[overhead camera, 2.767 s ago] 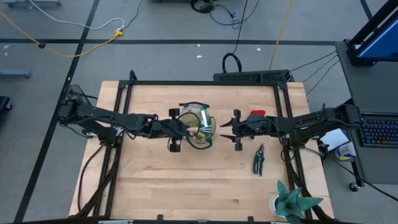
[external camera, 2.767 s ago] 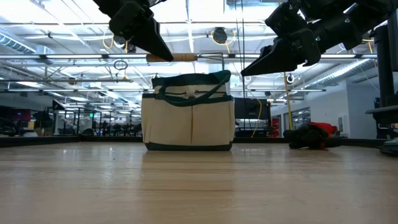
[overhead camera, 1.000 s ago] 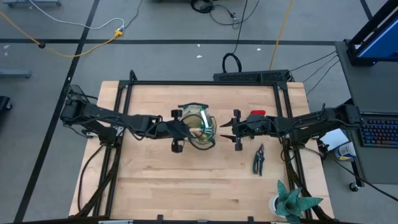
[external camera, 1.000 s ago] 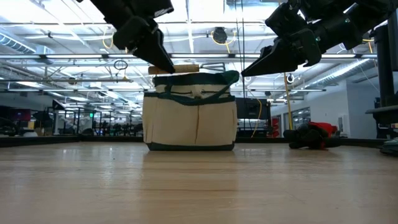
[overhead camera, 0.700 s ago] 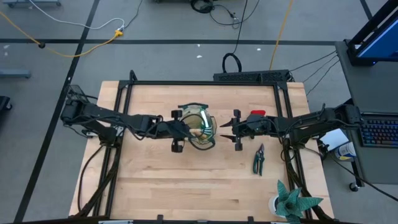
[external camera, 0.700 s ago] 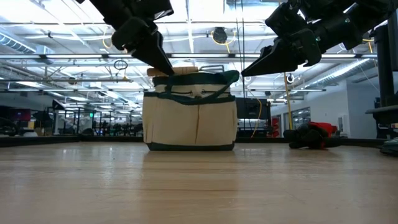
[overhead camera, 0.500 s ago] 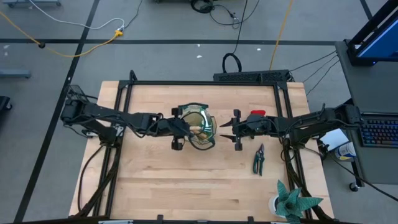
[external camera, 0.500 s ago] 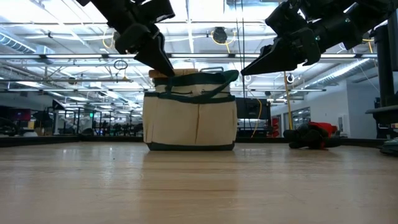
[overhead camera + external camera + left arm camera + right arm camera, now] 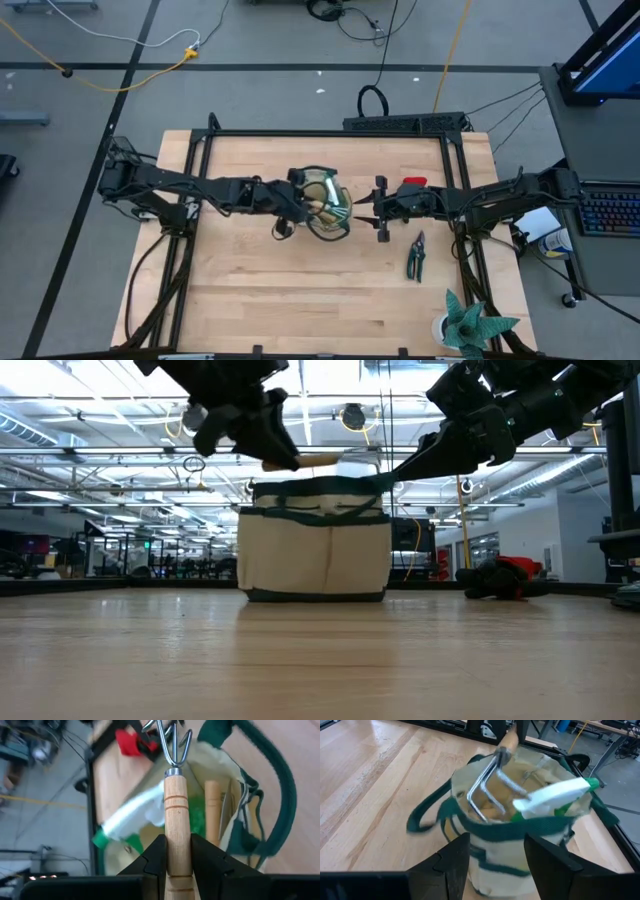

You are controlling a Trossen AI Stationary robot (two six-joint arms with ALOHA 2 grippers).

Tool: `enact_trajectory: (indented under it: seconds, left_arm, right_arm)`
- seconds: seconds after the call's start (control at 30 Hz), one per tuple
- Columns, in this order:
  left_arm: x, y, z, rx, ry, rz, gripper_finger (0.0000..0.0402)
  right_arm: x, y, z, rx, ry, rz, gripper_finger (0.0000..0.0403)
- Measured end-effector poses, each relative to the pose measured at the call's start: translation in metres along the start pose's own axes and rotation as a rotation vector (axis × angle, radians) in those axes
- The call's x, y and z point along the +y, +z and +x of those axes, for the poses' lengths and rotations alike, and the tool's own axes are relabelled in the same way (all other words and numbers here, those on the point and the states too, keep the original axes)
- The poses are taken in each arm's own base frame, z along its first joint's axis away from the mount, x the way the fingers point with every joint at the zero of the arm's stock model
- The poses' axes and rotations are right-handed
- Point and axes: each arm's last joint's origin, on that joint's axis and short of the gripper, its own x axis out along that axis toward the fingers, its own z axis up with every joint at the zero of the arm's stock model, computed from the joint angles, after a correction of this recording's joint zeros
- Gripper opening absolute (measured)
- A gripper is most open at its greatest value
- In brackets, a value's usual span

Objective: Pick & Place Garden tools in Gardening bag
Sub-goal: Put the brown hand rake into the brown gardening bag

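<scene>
High view: one tan, green-trimmed gardening bag mid-tabletop between the two grippers, one pruning shears and one red glove lying out beside the right gripper, whose jaws are spread at the bag's rim. Left gripper has jaws pinching one wooden-handled hand rake, tines out ahead over the bag's mouth. Inside the bag: one green-white spray bottle and one more wooden handle.

High view looked straight down on whole table. Low view sat at tabletop height, level, facing room. Each wrist view looked forward past own fingers, close on bag. Bag shared by all four views.
</scene>
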Motion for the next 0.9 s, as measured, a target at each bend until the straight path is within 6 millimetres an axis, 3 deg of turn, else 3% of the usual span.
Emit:
enact_trajectory:
  seconds: [0.5,0.7,0.9]
  left_arm:
    - [0.003,-0.011,0.004,0.047,-0.046,-0.093,0.0072]
    - [0.008,-0.001,0.009,-0.086,-0.034,-0.079,0.0072]
    - [0.006,-0.008,0.022,-0.05,-0.071,-0.136,0.0072]
  right_arm:
    - [0.0,0.0,0.0,0.001,0.001,0.0,0.0183]
    - [0.0,0.0,0.0,0.001,0.001,0.0,0.0183]
    - [0.003,-0.015,-0.001,0.038,0.008,0.031,0.0183]
